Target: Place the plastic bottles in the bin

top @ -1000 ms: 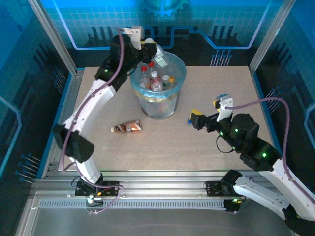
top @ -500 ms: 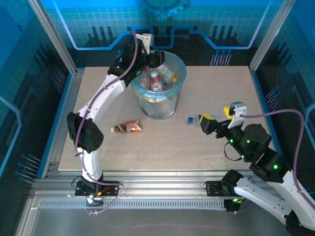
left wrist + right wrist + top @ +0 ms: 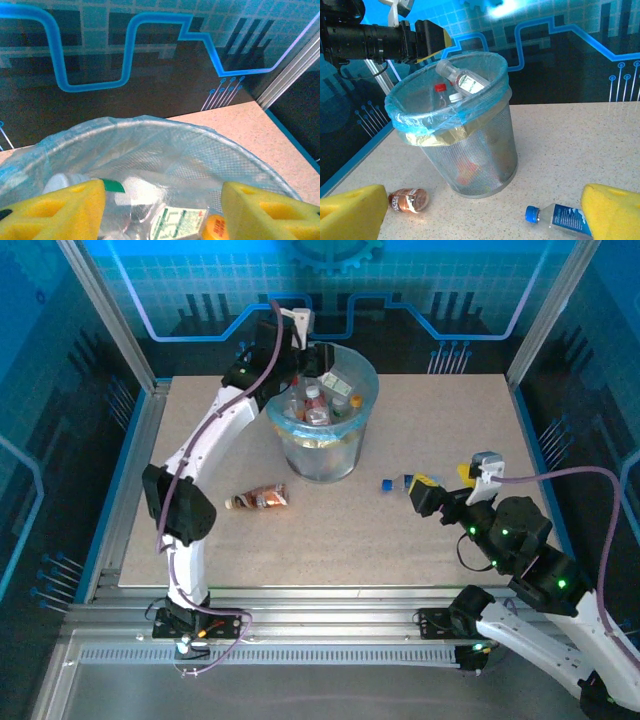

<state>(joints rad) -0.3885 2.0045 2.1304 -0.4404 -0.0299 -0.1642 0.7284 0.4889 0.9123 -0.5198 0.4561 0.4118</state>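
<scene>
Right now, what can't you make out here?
- Blue-capped bottle: right wrist view, far end cut off by the bottom edge and a yellow pad.
- Bottles low in the bin: right wrist view, blurred behind its mesh wall.
- Brown bottle label: top view, too small.

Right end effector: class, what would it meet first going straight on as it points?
Probably the blue-capped bottle lying just ahead, off-centre; beyond it stands the bin. Depth is unclear.

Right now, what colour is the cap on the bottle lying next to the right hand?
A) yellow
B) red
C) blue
C: in the right wrist view, the bottle lying beside the right hand has a cap that is plainly blue.
</scene>
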